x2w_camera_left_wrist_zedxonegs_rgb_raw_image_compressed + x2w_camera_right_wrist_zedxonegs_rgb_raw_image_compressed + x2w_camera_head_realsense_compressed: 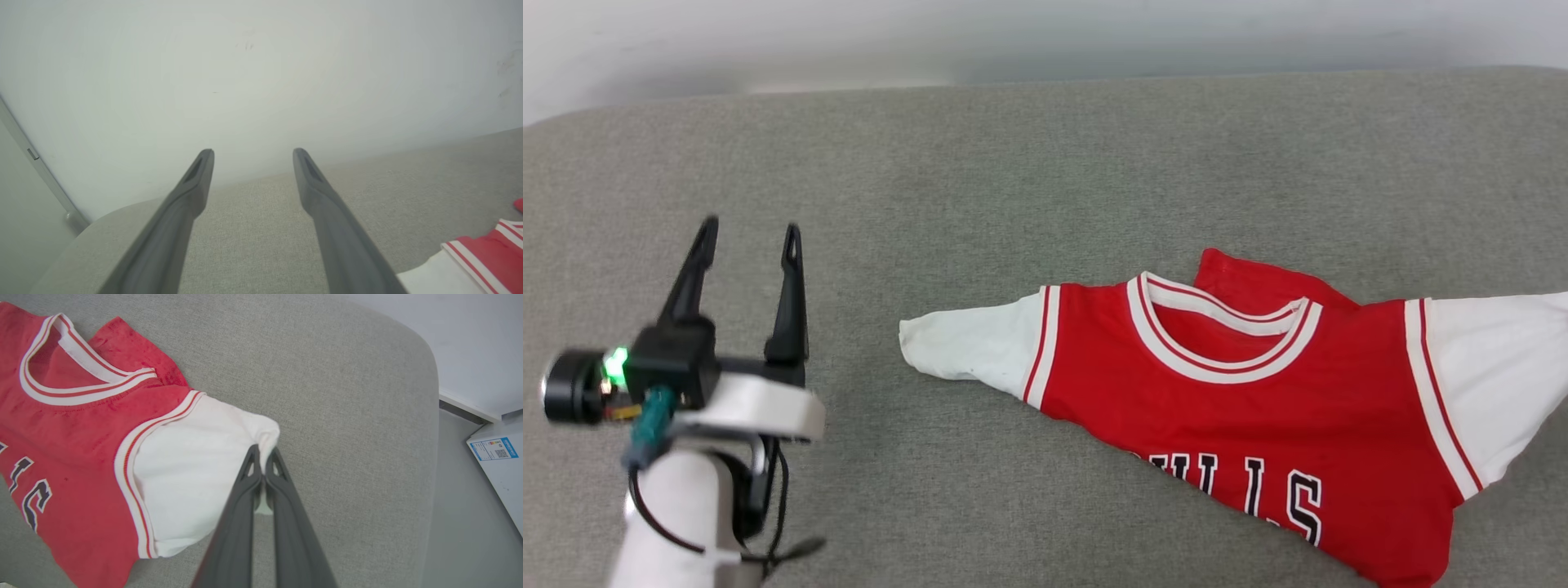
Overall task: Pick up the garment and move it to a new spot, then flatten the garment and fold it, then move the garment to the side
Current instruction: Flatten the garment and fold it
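Observation:
The garment (1258, 408), a red jersey with white sleeves, striped trim and black lettering, lies spread on the grey cushion at the right of the head view. In the right wrist view my right gripper (263, 457) is shut on the edge of the garment's (81, 437) white sleeve (192, 473), with cloth pinched between its fingers. My left gripper (747, 237) stands open above the cushion, well left of the other white sleeve (964, 347), holding nothing. The left wrist view shows the same open fingers (196, 179) and a corner of the garment (482, 253) at the lower right.
The grey cushion (1013, 188) has a rounded edge on its right side (425, 416); beyond it are floor and a white box with a blue label (498, 457). A pale wall (261, 73) rises behind the cushion.

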Controlling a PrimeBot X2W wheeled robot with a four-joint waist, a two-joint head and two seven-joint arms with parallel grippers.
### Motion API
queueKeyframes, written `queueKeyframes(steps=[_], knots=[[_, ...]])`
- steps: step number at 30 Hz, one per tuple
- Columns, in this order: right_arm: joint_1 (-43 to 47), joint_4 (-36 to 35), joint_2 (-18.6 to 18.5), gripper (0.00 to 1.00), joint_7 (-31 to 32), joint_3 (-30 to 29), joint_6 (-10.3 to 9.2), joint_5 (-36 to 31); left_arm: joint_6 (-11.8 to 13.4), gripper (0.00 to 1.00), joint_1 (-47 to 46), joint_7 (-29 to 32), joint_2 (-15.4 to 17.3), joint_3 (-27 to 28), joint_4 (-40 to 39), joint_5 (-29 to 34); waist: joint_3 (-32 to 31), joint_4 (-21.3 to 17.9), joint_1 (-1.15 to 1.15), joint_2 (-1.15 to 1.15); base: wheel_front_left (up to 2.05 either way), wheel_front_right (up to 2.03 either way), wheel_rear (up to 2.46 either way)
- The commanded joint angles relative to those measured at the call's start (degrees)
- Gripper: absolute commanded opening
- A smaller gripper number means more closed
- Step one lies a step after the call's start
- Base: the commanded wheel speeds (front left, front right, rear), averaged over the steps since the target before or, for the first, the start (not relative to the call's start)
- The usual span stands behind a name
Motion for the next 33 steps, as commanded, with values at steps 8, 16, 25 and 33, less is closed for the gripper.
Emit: queueKeyframes(steps=[8, 16, 25, 33], knots=[[8.34, -8.56, 3.21, 0.0, 0.13, -6.7, -0.04, -3.92, -3.52, 1.0, -12.94, 12.34, 7.44, -5.01, 1.39, -2.61, 0.31, -1.76, 0.0, 0.0, 0.0, 0.0, 0.0], [11.56, -14.0, 7.22, 0.0, 1.33, -10.02, -0.04, -7.6, -3.89, 1.0, -24.78, 37.11, 19.05, -22.27, 1.82, -18.25, 2.78, -3.62, 0.0, 0.0, 0.0, 0.0, 0.0], [9.84, -15.97, 9.18, 0.0, 1.47, -10.44, -0.04, -9.31, -3.91, 1.0, -33.6, 59.67, 28.97, -40.22, 1.62, -36.44, 6.68, -5.81, 0.0, 0.0, 0.0, 0.0, 0.0], [7.01, -15.21, 9.72, 0.0, 0.87, -8.69, -0.04, -9.49, -3.92, 1.0, -37.48, 69.08, 33.48, -52.17, 4.38, -44.1, 9.59, -7.52, 0.0, 0.0, 0.0, 0.0, 0.0]])
